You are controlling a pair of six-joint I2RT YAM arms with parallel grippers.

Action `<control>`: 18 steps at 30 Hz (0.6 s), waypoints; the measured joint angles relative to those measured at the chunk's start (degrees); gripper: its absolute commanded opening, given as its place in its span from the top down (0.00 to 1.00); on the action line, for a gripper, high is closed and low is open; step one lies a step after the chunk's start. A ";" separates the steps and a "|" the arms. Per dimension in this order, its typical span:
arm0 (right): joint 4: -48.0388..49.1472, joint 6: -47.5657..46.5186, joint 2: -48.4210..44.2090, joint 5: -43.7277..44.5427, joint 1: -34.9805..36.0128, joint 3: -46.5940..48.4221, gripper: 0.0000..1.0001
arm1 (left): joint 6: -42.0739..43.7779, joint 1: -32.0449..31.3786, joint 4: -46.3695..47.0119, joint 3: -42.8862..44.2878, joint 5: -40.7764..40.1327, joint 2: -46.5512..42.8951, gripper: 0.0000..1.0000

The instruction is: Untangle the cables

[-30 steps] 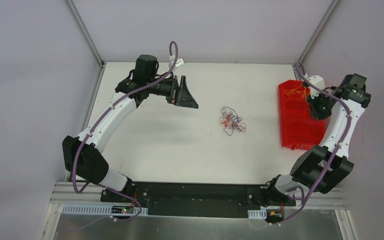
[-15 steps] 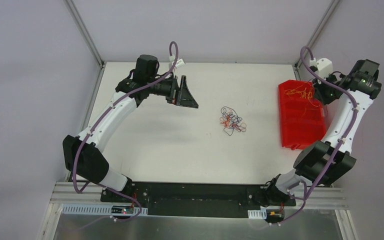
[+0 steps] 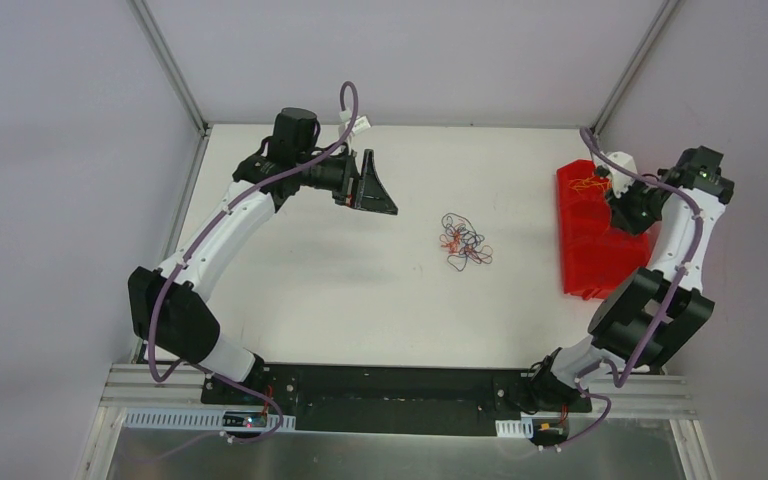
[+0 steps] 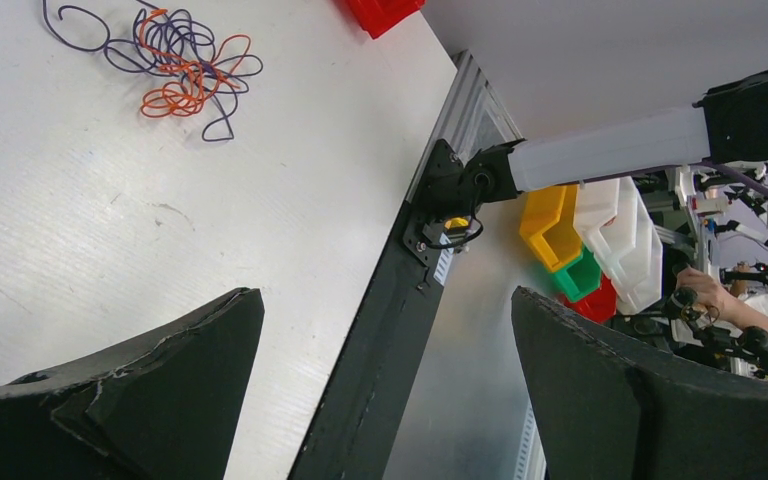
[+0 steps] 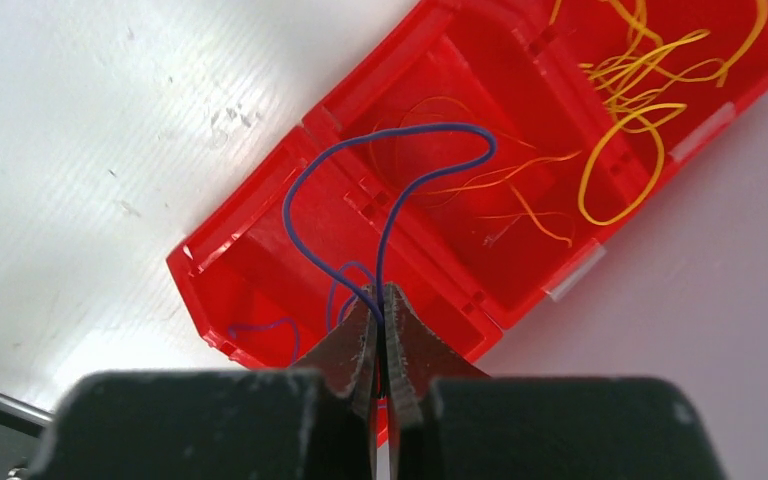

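Note:
A small tangle of thin cables (image 3: 465, 243), orange, red, blue-purple and black, lies on the white table; it also shows in the left wrist view (image 4: 175, 62). My left gripper (image 3: 378, 197) is open and empty, held left of the tangle. My right gripper (image 5: 383, 297) is shut on a blue-purple cable (image 5: 390, 165) that loops up over the red bin (image 5: 290, 250). In the top view the right gripper (image 3: 628, 205) hangs over the bin (image 3: 585, 255). Orange-yellow cables (image 5: 640, 100) lie in the bin's far compartment and part of the held cable (image 5: 260, 328) hangs over the near one.
The red bin stands at the table's right edge, close to the side wall. Stacked yellow, green, red and white bins (image 4: 600, 245) and a person's hand (image 4: 705, 295) show beyond the table's near edge in the left wrist view.
My right arm swung up and outward over the bin, then came back down over its middle. The left arm and the tangle have not moved.

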 measured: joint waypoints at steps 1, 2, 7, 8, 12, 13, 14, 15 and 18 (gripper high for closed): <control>0.57 -0.98 0.00 0.61 0.09 -1.46 1.00 | 0.00 0.00 -0.02 0.02 0.00 0.13 0.01; 1.29 -1.90 0.00 1.18 0.22 -2.93 1.00 | 0.00 0.00 -0.04 0.02 -0.02 0.24 0.01; 4.24 -6.54 0.00 3.89 1.14 -8.00 1.00 | 0.00 0.00 -0.20 0.11 -0.02 0.39 0.01; 4.61 -7.43 0.00 4.35 1.44 -8.44 1.00 | 0.02 0.00 -0.22 0.11 -0.02 0.39 0.01; 4.63 -10.60 0.00 6.67 2.40 -8.59 0.92 | 0.02 0.00 -0.22 0.11 -0.04 0.39 0.01; 4.26 -11.47 0.00 7.45 2.56 -8.59 0.93 | 0.04 0.00 -0.24 0.11 -0.04 0.39 0.01; 3.74 -12.24 0.00 8.35 2.67 -8.59 0.94 | 0.04 0.00 -0.24 0.11 -0.04 0.39 0.01; 3.30 -12.85 0.00 9.11 2.71 -8.59 0.95 | 0.07 0.00 -0.24 0.11 -0.07 0.39 0.01; 2.67 -14.82 0.00 11.61 2.71 -8.79 0.90 | 0.26 0.00 -0.26 0.11 -0.09 0.39 0.01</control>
